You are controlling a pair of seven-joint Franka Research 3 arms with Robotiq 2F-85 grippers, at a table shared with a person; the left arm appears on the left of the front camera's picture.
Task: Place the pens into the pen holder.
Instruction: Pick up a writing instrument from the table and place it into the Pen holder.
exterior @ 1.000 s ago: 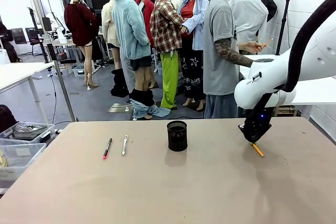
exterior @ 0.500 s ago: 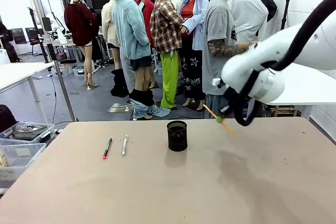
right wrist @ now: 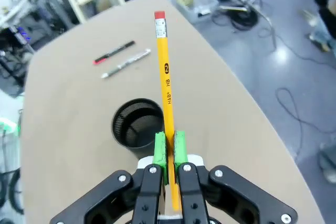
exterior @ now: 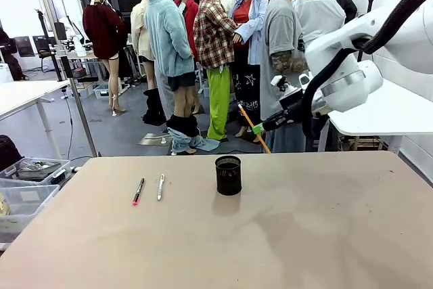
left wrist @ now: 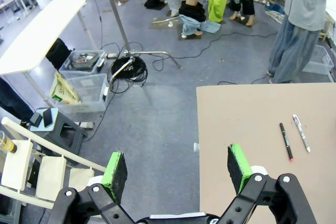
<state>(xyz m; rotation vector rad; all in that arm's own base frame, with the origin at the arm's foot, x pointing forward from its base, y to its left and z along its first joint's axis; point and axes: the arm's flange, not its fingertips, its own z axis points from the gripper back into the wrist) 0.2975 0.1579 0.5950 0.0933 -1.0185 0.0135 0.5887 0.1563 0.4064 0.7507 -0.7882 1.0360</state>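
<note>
My right gripper (exterior: 260,128) is shut on the orange-yellow pencil (exterior: 252,125) and holds it tilted in the air, above and to the right of the black mesh pen holder (exterior: 229,174). In the right wrist view the pencil (right wrist: 166,87) sticks out past the green pads (right wrist: 160,150), with the holder (right wrist: 137,128) just left of them. A black pen with a red tip (exterior: 138,191) and a white-silver pen (exterior: 160,186) lie side by side on the table, left of the holder. My left gripper (left wrist: 176,167) is open and holds nothing, off the table's left edge over the floor.
A person (exterior: 284,65) stands at the far side of the tan table (exterior: 304,235). Clear plastic boxes (exterior: 27,181) sit on the floor at the left, near a white table (exterior: 27,93). Cables and a stand (left wrist: 131,61) lie on the floor.
My right gripper lifted the pencil off the table at the right, then carried it up and to the left, toward the holder. The two pens and the holder have not moved.
</note>
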